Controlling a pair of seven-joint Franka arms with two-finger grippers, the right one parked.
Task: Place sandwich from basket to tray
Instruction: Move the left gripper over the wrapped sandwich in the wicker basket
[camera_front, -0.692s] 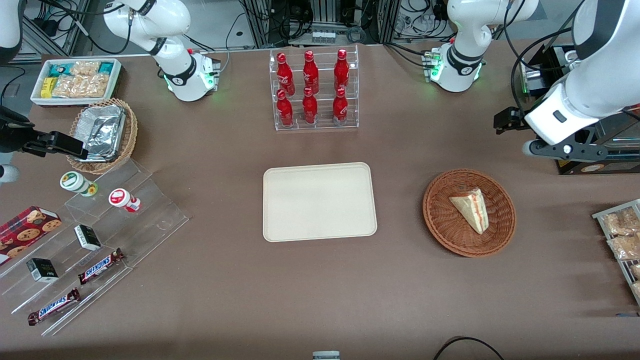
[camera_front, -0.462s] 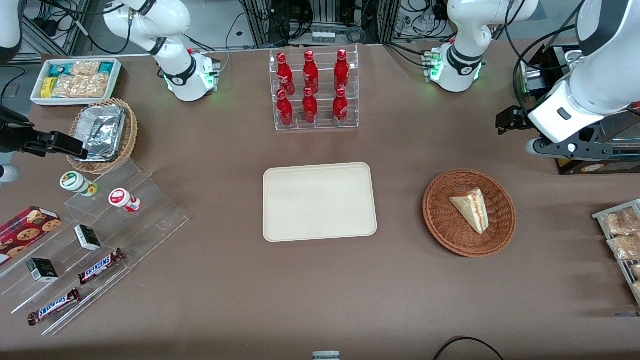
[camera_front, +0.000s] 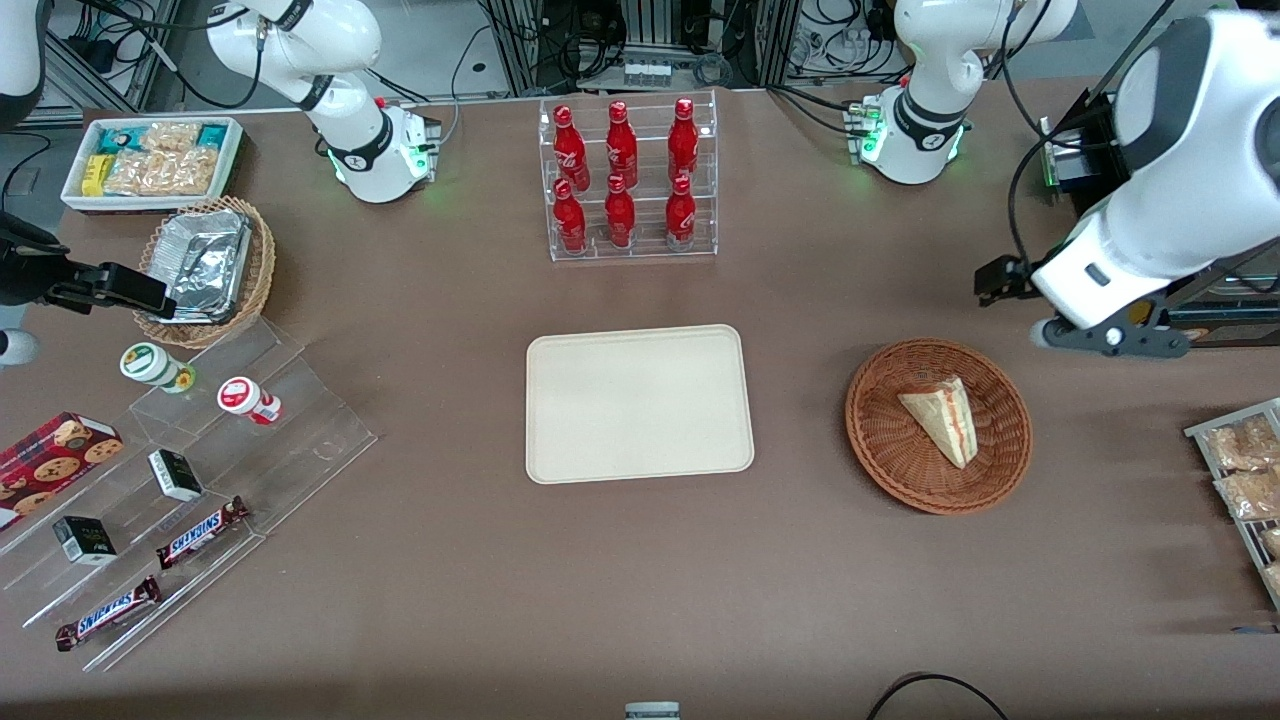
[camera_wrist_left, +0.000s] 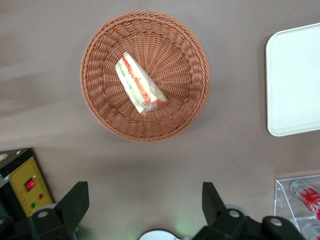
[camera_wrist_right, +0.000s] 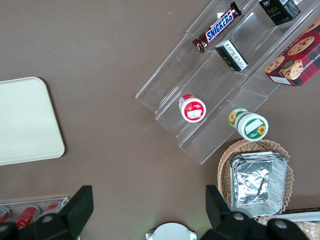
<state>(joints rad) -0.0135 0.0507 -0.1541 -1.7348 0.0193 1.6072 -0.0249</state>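
Note:
The sandwich (camera_front: 940, 420) (camera_wrist_left: 140, 85), a pale wedge with red and green filling along its cut edge, lies in the round reddish-brown basket (camera_front: 880, 455) (camera_wrist_left: 102, 117). The cream tray (camera_front: 638, 403) (camera_wrist_left: 295, 80) sits bare at mid-table, beside the basket toward the parked arm's end. My left gripper (camera_front: 1105, 338) (camera_wrist_left: 144, 199) hangs above the table, farther from the front camera than the basket and off its rim toward the working arm's end. Its fingers (camera_wrist_left: 75, 200) are spread wide, open, with only bare tabletop between them.
A clear rack of red bottles (camera_front: 628, 180) (camera_wrist_left: 300, 200) stands farther back than the tray. A black unit with a yellow panel (camera_wrist_left: 30, 182) sits by my arm. Snack packets (camera_front: 1245, 470) lie at the working arm's end. Acrylic steps (camera_front: 200, 470) and a foil-tray basket (camera_front: 205, 265) are at the parked arm's end.
My left arm has swung lower and closer to the basket, shifting a little toward the front camera. The sandwich, basket and tray have not moved.

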